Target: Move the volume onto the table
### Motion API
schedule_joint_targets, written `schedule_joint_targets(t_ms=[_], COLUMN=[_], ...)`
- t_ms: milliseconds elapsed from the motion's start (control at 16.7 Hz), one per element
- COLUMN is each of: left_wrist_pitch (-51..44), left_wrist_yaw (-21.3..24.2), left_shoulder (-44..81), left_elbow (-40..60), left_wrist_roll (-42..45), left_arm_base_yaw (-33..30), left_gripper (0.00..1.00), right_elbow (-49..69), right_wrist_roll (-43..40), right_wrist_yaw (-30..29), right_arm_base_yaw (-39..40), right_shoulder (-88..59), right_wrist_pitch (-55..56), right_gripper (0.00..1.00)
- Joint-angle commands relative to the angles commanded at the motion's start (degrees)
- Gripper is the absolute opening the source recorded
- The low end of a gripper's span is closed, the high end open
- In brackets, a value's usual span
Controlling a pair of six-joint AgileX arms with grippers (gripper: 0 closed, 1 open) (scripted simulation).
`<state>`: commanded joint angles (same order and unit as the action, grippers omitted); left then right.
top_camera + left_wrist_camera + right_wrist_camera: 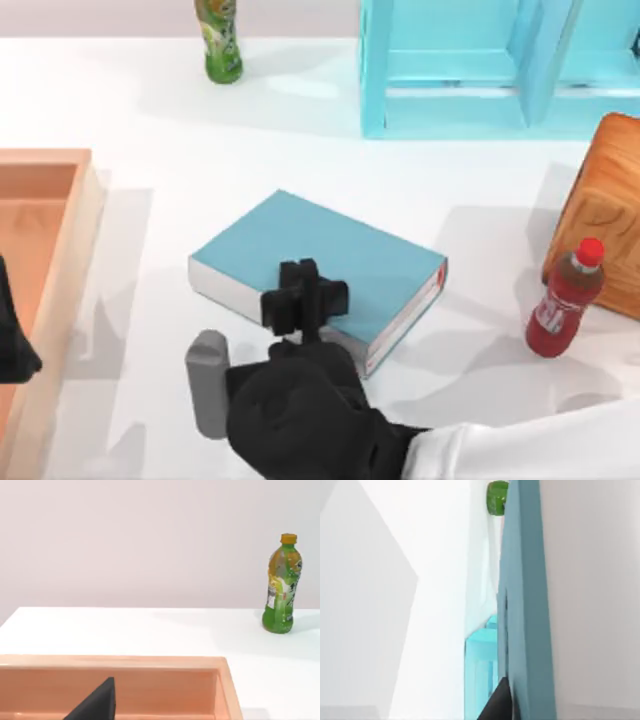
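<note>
Left gripper [12, 350] parked over the wooden tray [60, 180] at the bench's [200, 150] left edge; finger state cannot be told. One green bottle [220, 40] at the back. One volume [320, 255]: teal cover, white page edges, small red spine mark, held in the air above mid-bench. Right gripper [305, 300] clamped on its near edge. One light-blue shelf unit [480, 70], one wooden block [605, 210], one red bottle [565, 300].

A plain pale wall [150, 540] rises behind (evenly lit), with a light-blue shelf unit [480, 70] against it.
</note>
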<state>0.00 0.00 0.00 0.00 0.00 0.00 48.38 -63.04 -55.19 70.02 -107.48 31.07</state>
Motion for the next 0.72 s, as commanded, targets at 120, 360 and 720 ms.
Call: schedule_joint_targets(t_ms=[120,360,720], left_wrist_pitch=[0.0,0.0,0.0], left_wrist_yaw=[0.0,0.0,0.0], left_shoulder=[0.0,0.0,0.0], left_elbow=[0.0,0.0,0.0], left_wrist_roll=[0.0,0.0,0.0], left_arm_base_yaw=[0.0,0.0,0.0], left_gripper=[1.0,1.0,1.0], right_elbow=[-0.5,-1.5,-1.6], right_wrist_roll=[0.1,-0.1,0.0], right_wrist_yaw=[0.0,-0.1,-0.1], right_arm_base_yaw=[-0.1,0.1,0.0], right_shoulder=[-1.4,-5.0,-5.4], right_wrist_pitch=[1.7,6.6,7.1], right_gripper=[0.0,0.0,0.15])
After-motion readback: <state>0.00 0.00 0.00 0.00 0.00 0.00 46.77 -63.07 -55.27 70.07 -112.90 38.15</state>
